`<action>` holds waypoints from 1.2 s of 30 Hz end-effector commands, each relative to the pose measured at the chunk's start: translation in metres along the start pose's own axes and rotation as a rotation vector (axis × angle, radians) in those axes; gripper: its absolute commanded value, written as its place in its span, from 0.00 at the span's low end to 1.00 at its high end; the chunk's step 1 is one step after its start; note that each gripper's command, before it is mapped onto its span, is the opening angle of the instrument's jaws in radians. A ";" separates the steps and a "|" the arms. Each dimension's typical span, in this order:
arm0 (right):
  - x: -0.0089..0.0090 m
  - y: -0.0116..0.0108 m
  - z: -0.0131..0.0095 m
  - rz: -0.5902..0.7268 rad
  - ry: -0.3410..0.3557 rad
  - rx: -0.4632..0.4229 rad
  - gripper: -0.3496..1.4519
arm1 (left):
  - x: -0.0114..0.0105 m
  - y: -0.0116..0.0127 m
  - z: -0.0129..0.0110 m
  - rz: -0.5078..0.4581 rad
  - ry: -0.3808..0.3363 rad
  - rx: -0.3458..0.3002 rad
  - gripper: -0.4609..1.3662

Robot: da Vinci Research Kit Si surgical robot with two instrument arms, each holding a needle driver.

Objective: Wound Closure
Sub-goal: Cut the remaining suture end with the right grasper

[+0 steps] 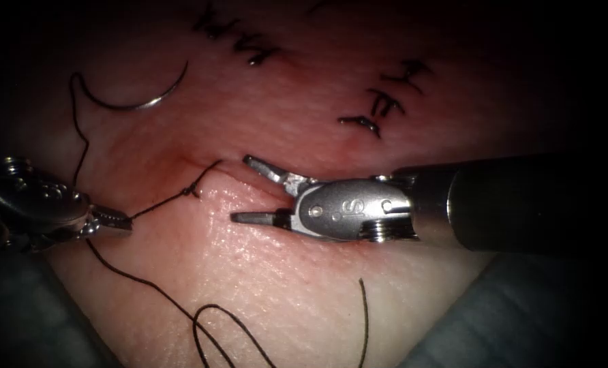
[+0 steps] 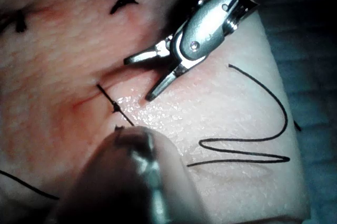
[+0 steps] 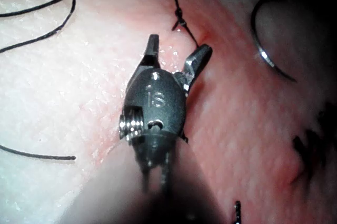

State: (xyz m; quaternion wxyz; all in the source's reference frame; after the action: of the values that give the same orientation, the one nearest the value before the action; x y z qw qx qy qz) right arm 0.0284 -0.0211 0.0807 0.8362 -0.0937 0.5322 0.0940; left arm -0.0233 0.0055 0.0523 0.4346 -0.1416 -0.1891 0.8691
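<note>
My left gripper [image 1: 116, 221] is clamped on the thread [image 1: 161, 204], which runs taut from my jaws up and to the right to a small knot [image 1: 193, 189] at the left end of the cut [image 1: 232, 174]. My right gripper [image 1: 249, 191] stands wide and holds nothing, one jaw on each side of the cut, just right of the knot.

The needle [image 1: 140, 99] lies free on the tissue [image 1: 283, 286], well up and left of the cut, not in the tissue. Its curve opens upward, its ends pointing up; which end is the sharp one I can't quite tell.

I judge the needle stiff, light and slippery, best taken on its body, off either end. The thread is limp and fine; loose loops [image 1: 215, 327] lie on the near tissue. The tissue looks soft, wet and easily torn.
</note>
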 end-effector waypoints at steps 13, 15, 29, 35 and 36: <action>0.0007 -0.0020 0.0027 -0.076 0.034 0.014 0.97 | 0.0003 0.0003 -0.0002 0.004 0.000 -0.010 0.06; 0.0008 -0.0021 0.0031 -0.081 0.033 0.016 0.97 | 0.0004 0.0005 -0.0002 0.003 0.000 -0.010 0.06; 0.0027 -0.0032 0.0062 -0.095 0.056 0.005 0.97 | 0.0015 0.0013 0.0001 0.017 0.002 -0.007 0.06; 0.0036 -0.0035 0.0078 -0.099 0.066 0.010 0.96 | 0.0018 0.0016 0.0003 0.020 0.001 -0.008 0.06; 0.0037 -0.0035 0.0080 -0.099 0.069 0.012 0.96 | 0.0018 0.0016 0.0003 0.020 0.000 -0.010 0.06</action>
State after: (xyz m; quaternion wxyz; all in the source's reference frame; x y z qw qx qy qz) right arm 0.0382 -0.0222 0.0808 0.8207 -0.1201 0.5565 0.0475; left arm -0.0256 0.0061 0.0517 0.4256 -0.1437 -0.1872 0.8736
